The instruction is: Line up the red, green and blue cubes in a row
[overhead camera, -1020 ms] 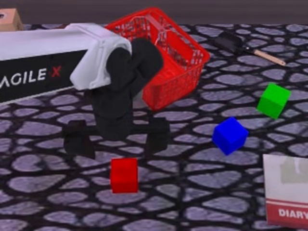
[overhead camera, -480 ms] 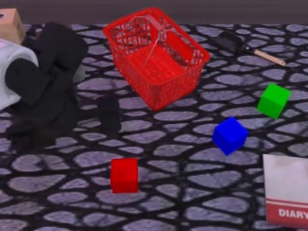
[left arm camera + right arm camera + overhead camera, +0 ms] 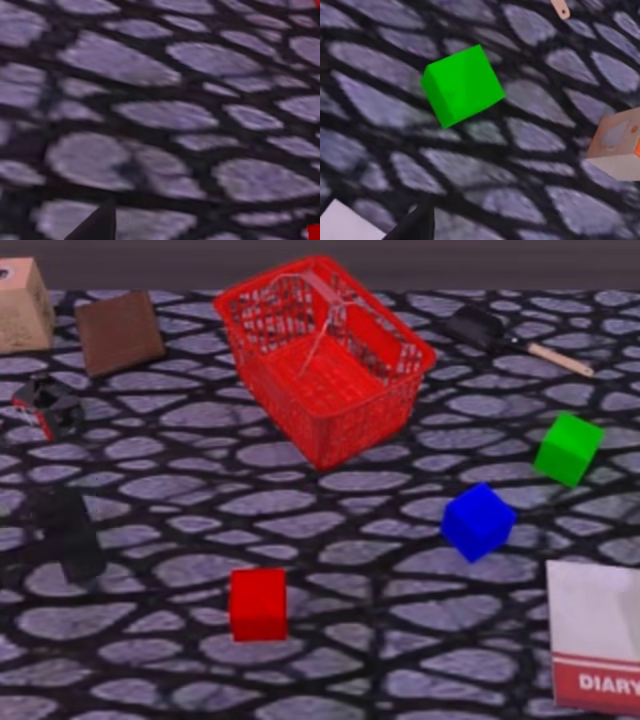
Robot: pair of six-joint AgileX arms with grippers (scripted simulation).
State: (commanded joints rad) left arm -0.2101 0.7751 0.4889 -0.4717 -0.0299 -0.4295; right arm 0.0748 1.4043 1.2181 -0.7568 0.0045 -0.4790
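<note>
Red cube (image 3: 258, 604) sits low centre-left on the worktop (image 3: 330, 660), nothing touching it. Blue cube (image 3: 478, 522) is off to its right, well apart, and green cube (image 3: 568, 448) is further right and up, also seen free in my right wrist view (image 3: 462, 85). Red basket (image 3: 325, 355) up top. Can't tell the state of either of my claws

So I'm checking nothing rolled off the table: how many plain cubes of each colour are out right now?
red cube: 1
green cube: 1
blue cube: 1
Total: 3
</note>
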